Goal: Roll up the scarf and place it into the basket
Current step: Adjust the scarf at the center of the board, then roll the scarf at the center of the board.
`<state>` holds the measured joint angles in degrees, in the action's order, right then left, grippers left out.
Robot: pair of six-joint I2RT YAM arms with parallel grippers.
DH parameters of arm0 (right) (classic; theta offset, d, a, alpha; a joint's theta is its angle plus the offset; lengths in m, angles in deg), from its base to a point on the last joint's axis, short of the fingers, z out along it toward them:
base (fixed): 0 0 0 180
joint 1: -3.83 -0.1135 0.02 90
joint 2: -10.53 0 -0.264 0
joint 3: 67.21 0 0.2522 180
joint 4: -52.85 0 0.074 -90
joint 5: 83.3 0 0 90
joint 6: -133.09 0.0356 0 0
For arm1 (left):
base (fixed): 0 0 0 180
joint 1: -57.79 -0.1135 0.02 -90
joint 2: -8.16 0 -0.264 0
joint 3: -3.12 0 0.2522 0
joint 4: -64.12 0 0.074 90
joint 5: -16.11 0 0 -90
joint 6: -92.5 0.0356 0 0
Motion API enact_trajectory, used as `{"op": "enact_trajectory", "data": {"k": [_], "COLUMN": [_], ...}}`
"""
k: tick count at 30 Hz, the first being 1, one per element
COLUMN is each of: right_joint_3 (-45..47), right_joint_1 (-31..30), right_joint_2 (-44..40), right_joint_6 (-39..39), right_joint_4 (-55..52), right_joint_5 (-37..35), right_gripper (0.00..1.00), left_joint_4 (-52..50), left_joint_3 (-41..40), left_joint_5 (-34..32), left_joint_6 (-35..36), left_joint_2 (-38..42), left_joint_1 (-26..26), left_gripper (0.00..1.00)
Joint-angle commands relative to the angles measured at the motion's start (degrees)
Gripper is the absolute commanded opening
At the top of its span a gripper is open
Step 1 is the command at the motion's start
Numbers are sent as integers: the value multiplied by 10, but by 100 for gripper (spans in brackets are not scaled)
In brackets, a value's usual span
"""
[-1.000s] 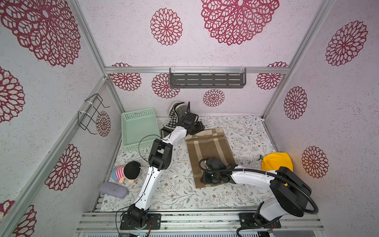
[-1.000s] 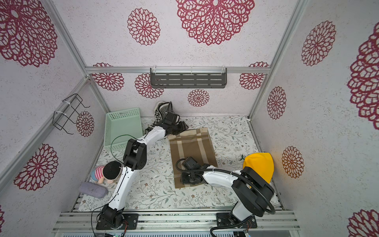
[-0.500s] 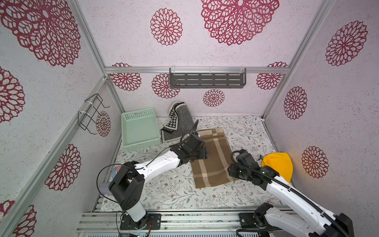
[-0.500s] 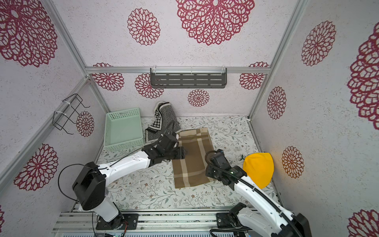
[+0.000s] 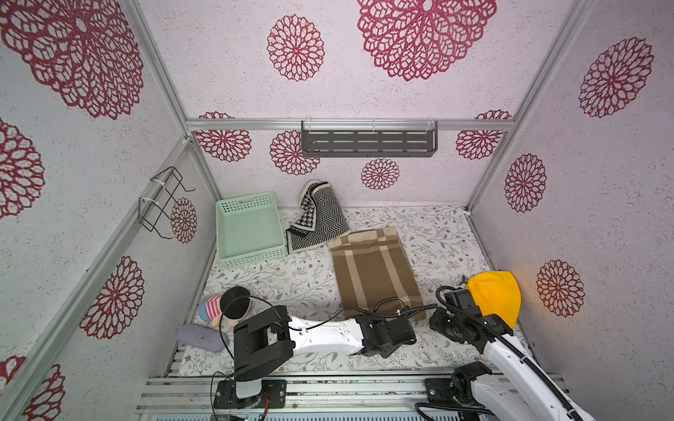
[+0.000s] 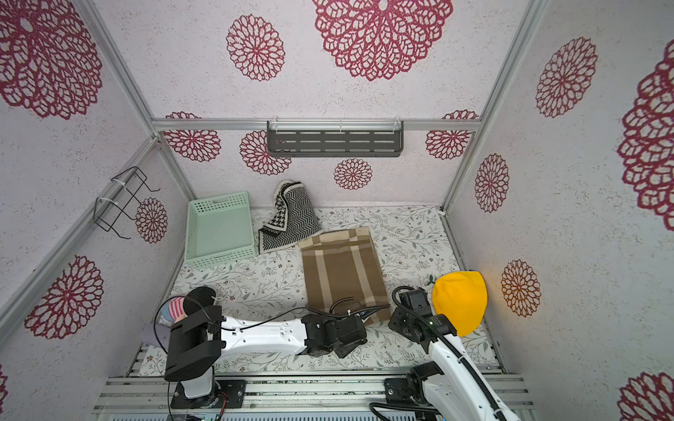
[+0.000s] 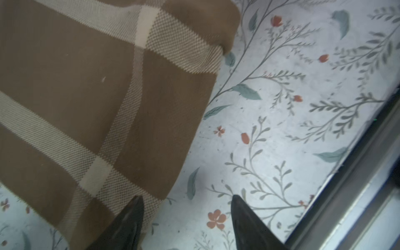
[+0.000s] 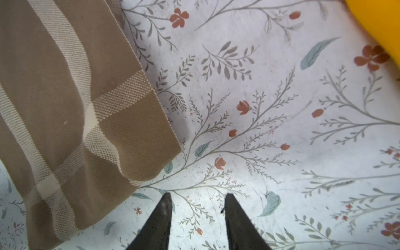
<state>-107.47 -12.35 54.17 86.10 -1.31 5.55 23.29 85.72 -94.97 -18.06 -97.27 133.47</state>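
Overhead and wrist views of the work cell. The brown plaid scarf (image 5: 375, 269) lies unrolled and flat on the middle of the floral mat (image 5: 291, 284). Its far left corner meets a black-and-white herringbone cloth (image 5: 321, 215) that climbs partly up the back wall. Its near end is partly hidden in both top views by the left arm's cable and wrist housing. The mint-green basket (image 5: 250, 226) stands at the far left of the mat against the side wall, just beside the herringbone cloth and apart from the scarf. In both top views the wrist bodies cover both sets of fingertips, so only the wrist views show them. The left gripper (image 7: 186, 216) has its jaws wide apart and grips nothing. One finger (image 7: 132, 223) overlaps the scarf's (image 7: 86, 97) near edge, and contact cannot be judged. The right gripper (image 8: 198, 207) is partly open, with bare mat between its jaws, near a rippled corner of the scarf (image 8: 65, 108). A yellow knit hat (image 5: 496, 295) sits by the right wall, its lower part masked by the right arm. The left arm's elbow partly hides a doll (image 5: 222, 310), whose face cannot be seen. A lavender object (image 5: 198, 337) beside it is too indistinct to name.
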Motion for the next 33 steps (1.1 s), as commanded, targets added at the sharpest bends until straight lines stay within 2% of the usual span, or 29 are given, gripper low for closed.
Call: {"op": "enact_trajectory", "data": {"k": [1, 7, 14, 16, 18, 24, 28, 33], "right_joint_3": [15, 38, 57, 59, 62, 74, 73, 67], "right_joint_1": [12, 22, 36, 39, 41, 44, 44, 43], "right_joint_2": [-7, 17, 39, 45, 53, 88, 103, 95], "right_joint_6": [-9, -9, 4, 5, 5, 10, 14, 14], "right_joint_4": [36, 98, 156, 168, 179, 232, 250, 236], "right_joint_5": [38, 58, 80, 83, 84, 104, 114, 103], "right_gripper": [42, 43, 47, 47, 47, 47, 42, 30], "left_joint_4": [-35, -63, -101, -97, -94, -106, -102, -108], "left_joint_3": [-10, -46, -70, -67, -65, -71, -78, -80], "left_joint_5": [-21, 11, -17, -17, -15, -15, -4, -8], "left_joint_6": [11, -39, -75, -73, -72, -81, -82, -91], "left_joint_2": [18, 32, 32, 22, 11, 2, 2, -1], "left_joint_1": [-1, -2, -8, -12, -15, -24, -31, -41], "left_gripper": [67, 67, 67, 65, 59, 52, 39, 14]}}
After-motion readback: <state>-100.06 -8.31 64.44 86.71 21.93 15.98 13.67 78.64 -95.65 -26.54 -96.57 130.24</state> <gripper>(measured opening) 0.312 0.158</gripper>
